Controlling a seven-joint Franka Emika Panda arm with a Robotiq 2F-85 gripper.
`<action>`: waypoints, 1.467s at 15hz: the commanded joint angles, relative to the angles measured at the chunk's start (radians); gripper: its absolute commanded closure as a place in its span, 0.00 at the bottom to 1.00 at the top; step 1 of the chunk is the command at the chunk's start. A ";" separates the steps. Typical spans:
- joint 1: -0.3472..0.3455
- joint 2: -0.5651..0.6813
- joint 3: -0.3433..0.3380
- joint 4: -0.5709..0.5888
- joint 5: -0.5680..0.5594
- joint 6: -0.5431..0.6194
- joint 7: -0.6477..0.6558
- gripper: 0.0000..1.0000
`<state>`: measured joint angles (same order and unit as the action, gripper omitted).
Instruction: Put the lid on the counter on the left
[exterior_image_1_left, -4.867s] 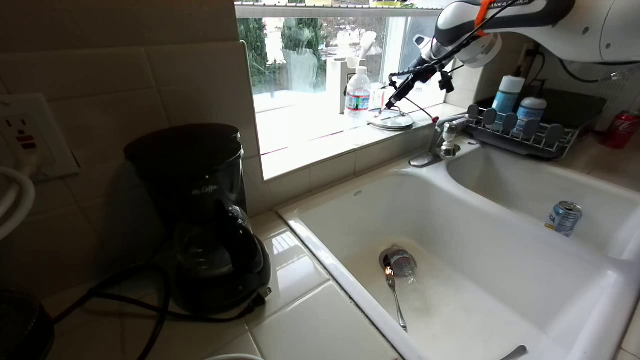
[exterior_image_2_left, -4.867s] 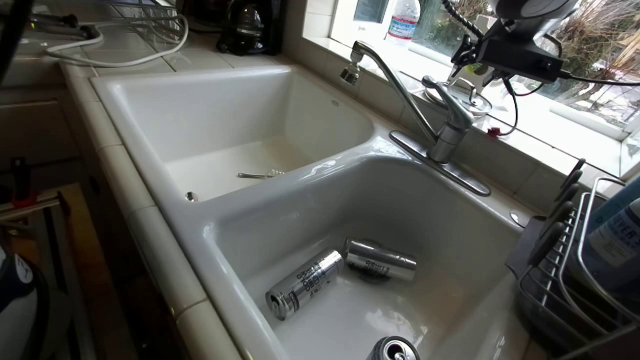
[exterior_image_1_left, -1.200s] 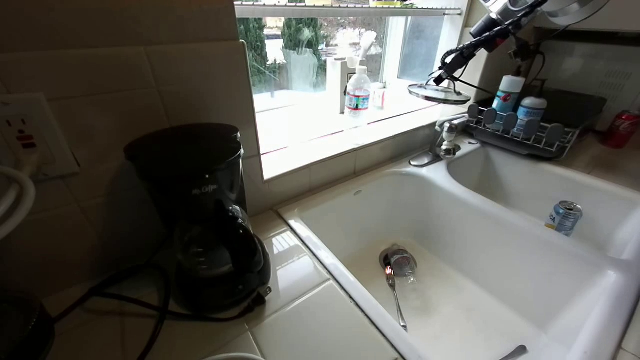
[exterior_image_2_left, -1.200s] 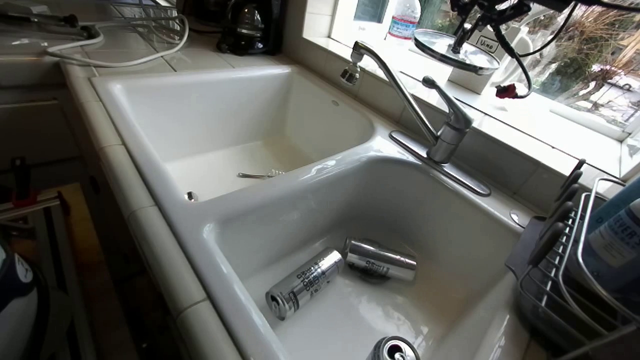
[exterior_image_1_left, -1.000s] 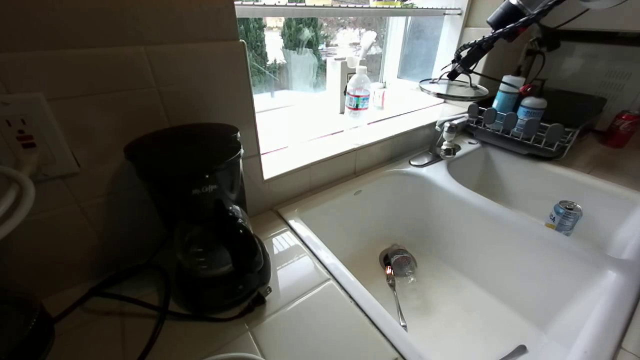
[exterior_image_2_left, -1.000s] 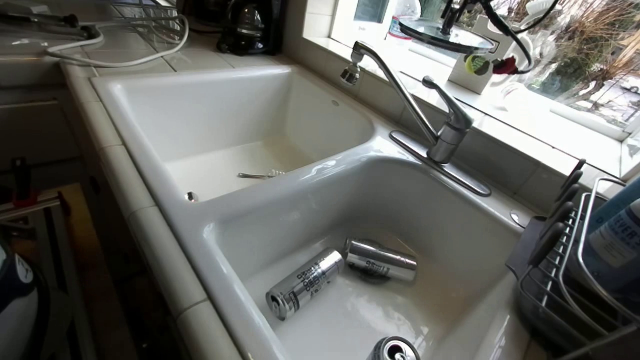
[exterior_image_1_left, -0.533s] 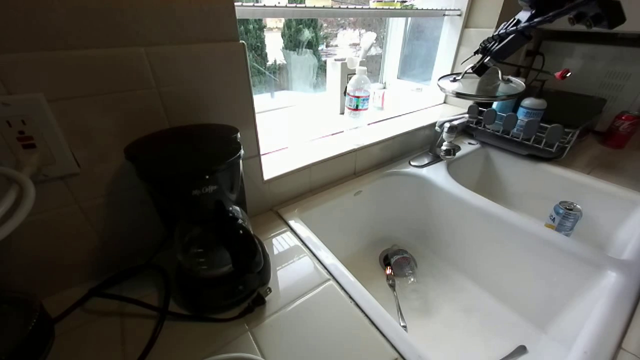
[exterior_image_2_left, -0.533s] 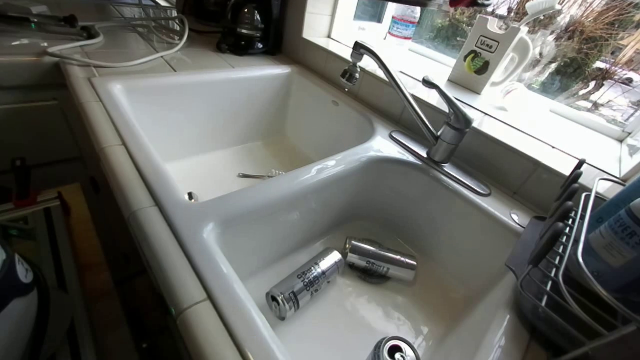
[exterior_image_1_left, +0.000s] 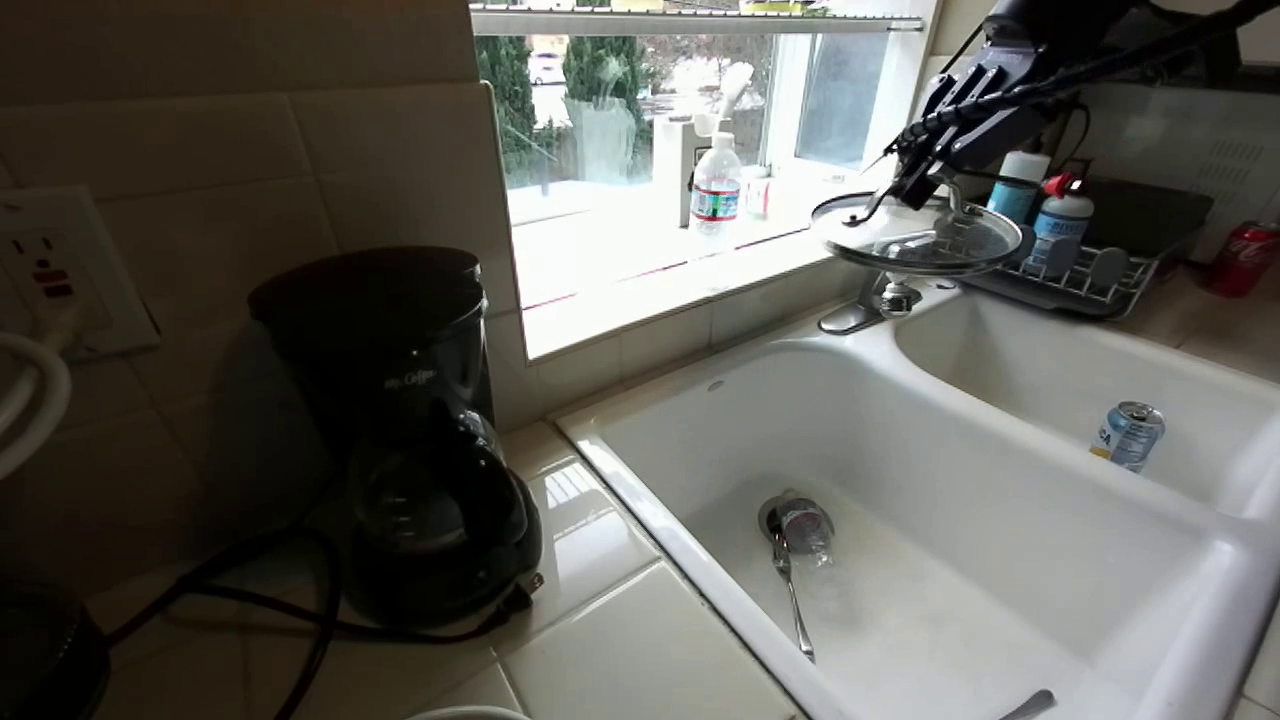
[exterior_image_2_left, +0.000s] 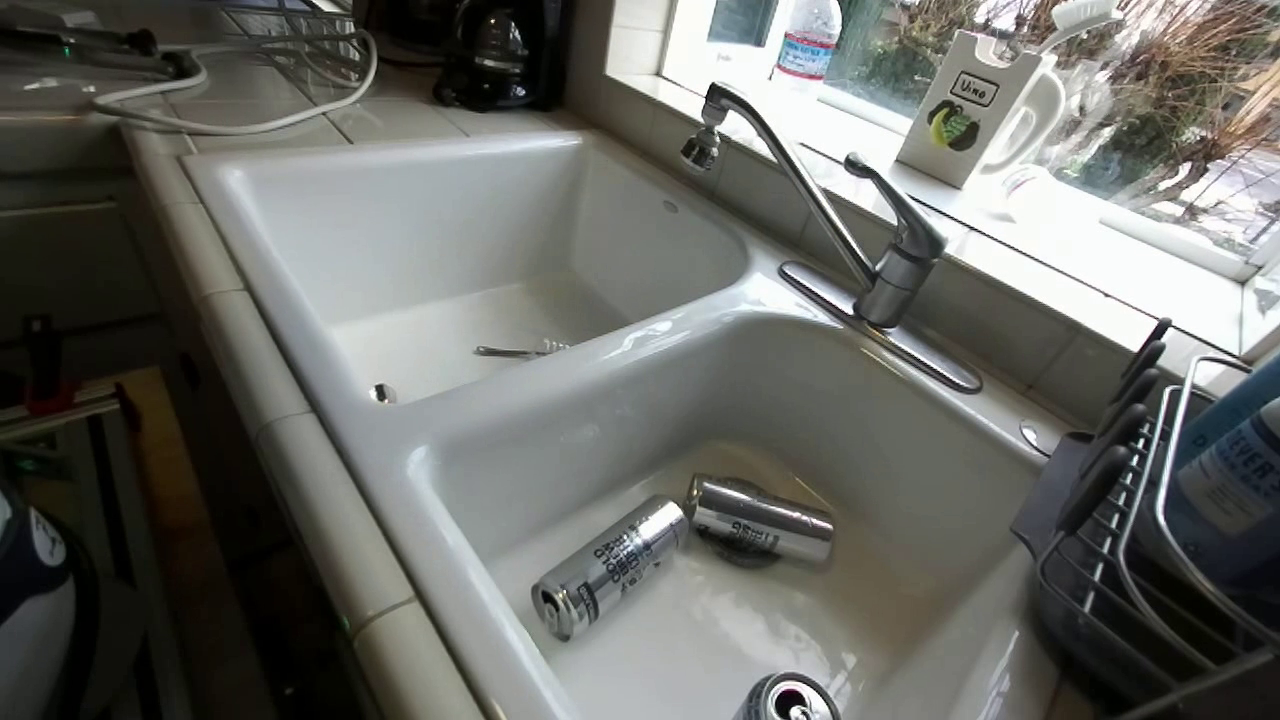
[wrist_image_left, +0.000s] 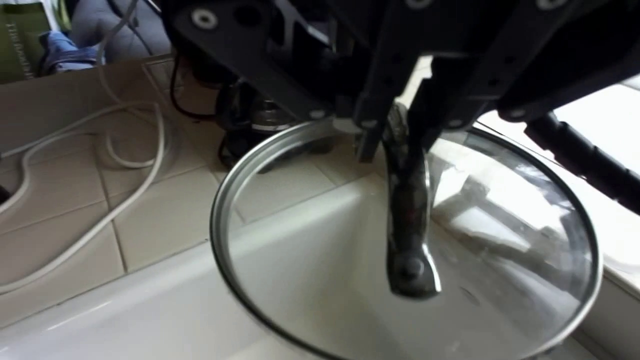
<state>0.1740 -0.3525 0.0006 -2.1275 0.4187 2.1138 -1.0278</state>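
The lid (exterior_image_1_left: 945, 250), round clear glass with a metal rim, hangs in the air near the faucet and nearly level. My gripper (exterior_image_1_left: 912, 190) is shut on its metal arch handle. In the wrist view the gripper (wrist_image_left: 396, 150) pinches the handle between dark fingers, and the lid (wrist_image_left: 320, 285) fills the middle with the sink showing through it. Cream tiles of the counter (exterior_image_1_left: 640, 630) lie left of the sink, beside the coffee maker; the counter (exterior_image_2_left: 430, 120) also appears at the far end. Neither lid nor gripper shows in that exterior view.
A black coffee maker (exterior_image_1_left: 400, 420) with its cord stands on the left counter. The faucet (exterior_image_2_left: 800, 180) rises behind the white double sink (exterior_image_2_left: 420, 430). A white cable (wrist_image_left: 160, 145) loops over the tiles. A dish rack (exterior_image_1_left: 1060, 270) and a water bottle (exterior_image_1_left: 716, 190) stand near the window.
Several seconds ago the lid sat on the window sill. It has since been lifted off and brought nearer the camera; over the last half second it has dropped lower and gone slightly left.
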 joint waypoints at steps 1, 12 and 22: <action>0.081 0.000 0.003 -0.025 0.090 -0.014 -0.092 0.95; 0.131 0.048 0.077 -0.053 0.121 -0.030 -0.134 0.81; 0.171 0.219 0.139 0.074 0.128 0.000 -0.281 0.95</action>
<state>0.3275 -0.2299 0.1003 -2.1438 0.5363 2.0998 -1.2441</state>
